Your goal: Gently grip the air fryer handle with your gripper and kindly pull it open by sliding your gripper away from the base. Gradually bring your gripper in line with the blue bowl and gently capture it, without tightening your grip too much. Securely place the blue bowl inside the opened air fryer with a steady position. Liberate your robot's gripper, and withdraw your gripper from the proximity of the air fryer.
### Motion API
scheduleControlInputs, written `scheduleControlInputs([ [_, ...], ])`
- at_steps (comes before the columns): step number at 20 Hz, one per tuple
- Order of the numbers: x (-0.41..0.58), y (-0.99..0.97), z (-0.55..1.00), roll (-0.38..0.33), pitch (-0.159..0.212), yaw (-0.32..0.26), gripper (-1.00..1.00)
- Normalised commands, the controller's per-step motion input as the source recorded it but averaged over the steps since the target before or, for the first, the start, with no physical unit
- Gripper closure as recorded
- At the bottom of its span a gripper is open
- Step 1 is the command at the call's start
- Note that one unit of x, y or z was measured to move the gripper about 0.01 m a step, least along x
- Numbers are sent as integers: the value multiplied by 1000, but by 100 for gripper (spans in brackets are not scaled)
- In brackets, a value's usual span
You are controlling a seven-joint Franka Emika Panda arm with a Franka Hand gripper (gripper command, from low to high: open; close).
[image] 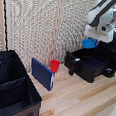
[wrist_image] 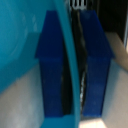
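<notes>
In the exterior view my gripper hangs from the white arm, shut on the blue bowl, which it holds above the open black drawer of the air fryer. The air fryer handle sticks out from the drawer's front, toward the exterior view's left. In the wrist view the bowl's bright-blue rim runs between my two blue fingers, which pinch it; the bowl's inside fills one side of that view.
A small red cup and a flat dark-blue board stand on the wooden table beside the drawer. A large black fabric-sided crate fills the near left of the exterior view. A slatted screen stands behind.
</notes>
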Motion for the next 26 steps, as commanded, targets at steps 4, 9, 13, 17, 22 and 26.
scheduleControlInputs([
  [4,89,-257,-416,0,176,-57,100],
  [9,32,46,-482,-51,131,8,100],
  [13,156,123,-359,-68,52,53,100],
  [17,346,0,-188,-61,-9,53,100],
  [22,199,-8,50,-4,79,-27,-100],
  [26,0,-61,754,-3,128,-30,-100],
])
